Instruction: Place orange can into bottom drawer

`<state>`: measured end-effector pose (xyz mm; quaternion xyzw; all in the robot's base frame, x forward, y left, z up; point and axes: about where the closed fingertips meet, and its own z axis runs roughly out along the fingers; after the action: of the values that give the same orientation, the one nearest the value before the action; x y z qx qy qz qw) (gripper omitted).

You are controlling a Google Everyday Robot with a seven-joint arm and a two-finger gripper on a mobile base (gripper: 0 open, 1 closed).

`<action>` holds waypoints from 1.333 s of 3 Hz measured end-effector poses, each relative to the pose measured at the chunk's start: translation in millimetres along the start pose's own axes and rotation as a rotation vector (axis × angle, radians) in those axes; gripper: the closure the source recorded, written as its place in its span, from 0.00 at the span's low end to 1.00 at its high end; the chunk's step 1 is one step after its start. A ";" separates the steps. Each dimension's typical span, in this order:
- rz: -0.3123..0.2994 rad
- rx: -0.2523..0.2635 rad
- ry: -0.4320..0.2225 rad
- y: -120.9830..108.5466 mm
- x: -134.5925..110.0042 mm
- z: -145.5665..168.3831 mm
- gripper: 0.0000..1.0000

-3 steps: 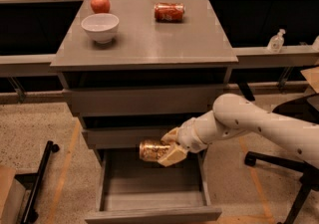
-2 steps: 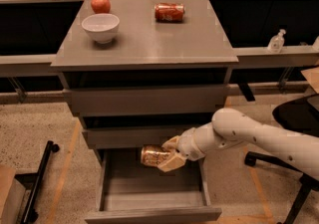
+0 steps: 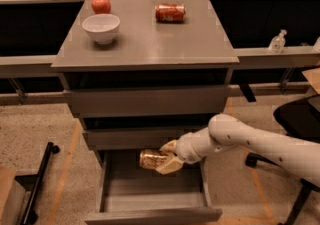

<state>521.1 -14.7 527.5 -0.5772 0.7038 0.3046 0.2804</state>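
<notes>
- One cream two-finger gripper point(image 3: 168, 158), lower centre of frame, grips the mottled orange-brown drink can point(image 3: 150, 159) firmly, holding it sideways.
- Can hangs above the open grey bottom drawer point(image 3: 150, 190), apparently positioned for lowering inside.

On the grey cabinet top point(image 3: 150, 44), what looks like an apple point(image 3: 101, 4) sits just behind the white bowl point(image 3: 101, 27); a red can point(image 3: 170, 12) lies to the bowl's right. The gripper point(image 3: 166, 158), clasping the orange can point(image 3: 149, 159), hangs over the bottom drawer point(image 3: 150, 191).

gripper point(image 3: 166, 158) over bottom drawer point(image 3: 150, 215) hides orange can point(image 3: 149, 159) end
</notes>
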 end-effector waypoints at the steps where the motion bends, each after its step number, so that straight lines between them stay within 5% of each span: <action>1: 0.016 -0.043 -0.043 -22.3 28.0 42.0 1.00; 3: 0.021 -0.059 -0.054 -25.3 46.6 68.1 1.00; 4: 0.065 -0.084 -0.082 -35.1 87.7 101.2 1.00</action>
<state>544.5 0.0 391.9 -0.5524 0.6967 0.3661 0.2746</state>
